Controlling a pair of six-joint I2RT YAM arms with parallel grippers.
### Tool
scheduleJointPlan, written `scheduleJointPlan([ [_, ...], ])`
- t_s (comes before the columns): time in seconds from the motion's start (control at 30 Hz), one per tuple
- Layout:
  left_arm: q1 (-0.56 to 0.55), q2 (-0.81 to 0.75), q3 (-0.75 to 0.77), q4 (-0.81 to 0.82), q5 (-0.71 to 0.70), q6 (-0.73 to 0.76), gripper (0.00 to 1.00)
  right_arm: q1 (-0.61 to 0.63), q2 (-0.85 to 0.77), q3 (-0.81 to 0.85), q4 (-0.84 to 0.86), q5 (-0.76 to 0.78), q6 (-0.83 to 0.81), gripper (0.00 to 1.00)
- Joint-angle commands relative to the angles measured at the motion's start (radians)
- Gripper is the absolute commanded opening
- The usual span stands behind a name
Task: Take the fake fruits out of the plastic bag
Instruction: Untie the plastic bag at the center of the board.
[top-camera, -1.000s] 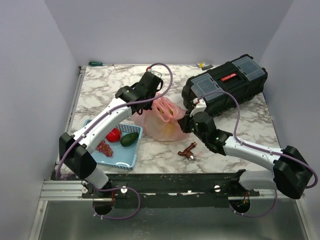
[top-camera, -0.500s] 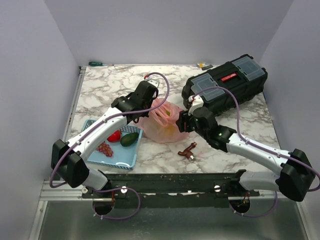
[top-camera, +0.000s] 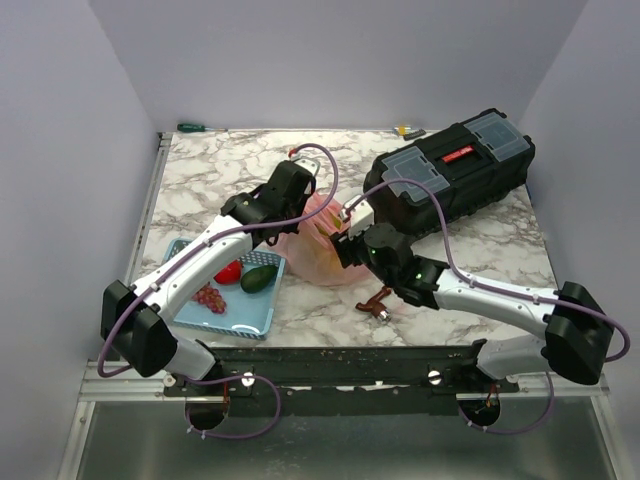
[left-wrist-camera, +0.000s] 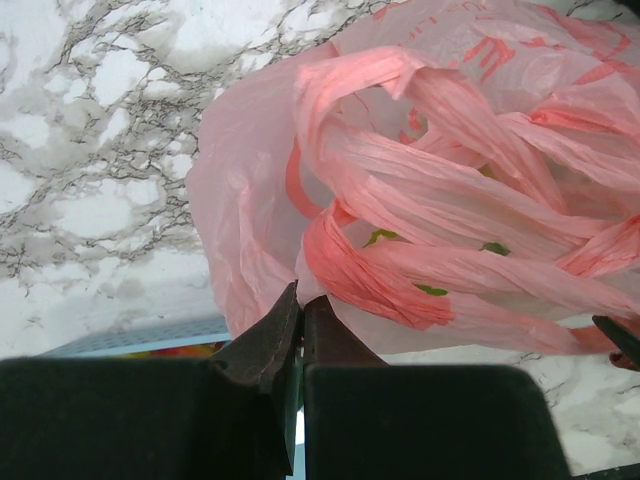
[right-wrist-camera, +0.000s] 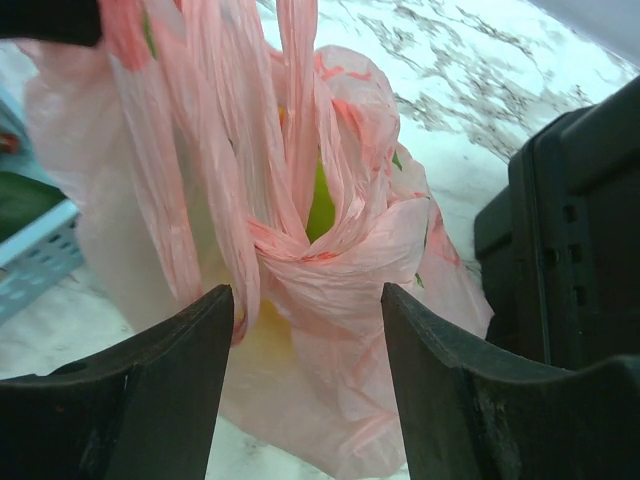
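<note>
The pink plastic bag (top-camera: 322, 250) lies bunched on the marble table between both arms. My left gripper (top-camera: 306, 212) is shut on the bag's rim (left-wrist-camera: 300, 290), a fold of film pinched between its tips. My right gripper (top-camera: 346, 243) is open, its fingers (right-wrist-camera: 195, 340) standing either side of the bag's twisted handles (right-wrist-camera: 300, 190) without pinching them. A green fake fruit (right-wrist-camera: 320, 205) shows through the bag's mouth, and a yellowish one (right-wrist-camera: 268, 330) glows through the film. A red fake fruit (top-camera: 227, 270) lies in the basket.
A light blue basket (top-camera: 250, 318) at front left also holds an avocado (top-camera: 259, 278) and grapes (top-camera: 208, 296). A black toolbox (top-camera: 450, 172) stands close behind my right arm. A small brown object (top-camera: 378, 302) lies near the front edge. A screwdriver (top-camera: 195, 127) lies at the back.
My right gripper has opened and slid left against the bag. The left gripper lowered slightly with the bag's rim still pinched, and the bag sagged.
</note>
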Motion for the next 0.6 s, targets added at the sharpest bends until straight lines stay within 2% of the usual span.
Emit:
scheduleJointPlan([
  [0.0, 0.005, -0.041, 0.001, 0.012, -0.042, -0.010, 0.00, 0.005, 0.025, -0.005, 0.054, 0.076, -0.062, 0.63],
  [0.27, 0.005, -0.046, 0.002, 0.014, -0.061, -0.012, 0.00, 0.005, 0.022, -0.091, 0.062, -0.007, -0.050, 0.69],
  [0.43, 0.005, -0.050, -0.015, 0.033, -0.103, -0.004, 0.00, 0.005, -0.036, -0.124, 0.077, -0.068, 0.016, 0.72],
  [0.5, 0.005, -0.036, 0.004, 0.007, -0.103, -0.011, 0.00, 0.005, -0.083, -0.180, 0.151, -0.093, 0.039, 0.77],
  [0.57, 0.006, -0.036, 0.004, 0.000, -0.107, -0.015, 0.00, 0.005, -0.113, -0.225, 0.225, -0.036, 0.082, 0.82],
])
